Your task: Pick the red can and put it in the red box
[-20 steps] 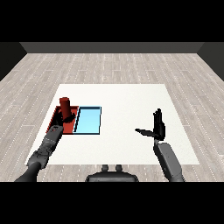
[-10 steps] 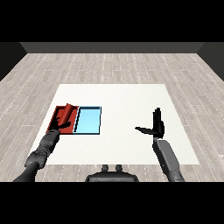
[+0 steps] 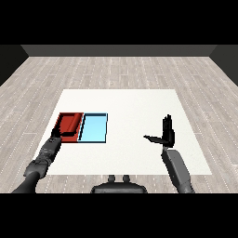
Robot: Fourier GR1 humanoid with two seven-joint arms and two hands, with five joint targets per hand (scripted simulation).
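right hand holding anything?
No, the right hand stands open with straight fingers above the bare white table, nothing in it.

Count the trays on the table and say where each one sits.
2. The red tray lies at the table's left, just ahead of the left hand. The light blue tray lies right beside it, on its right. Nothing seems to hide another.
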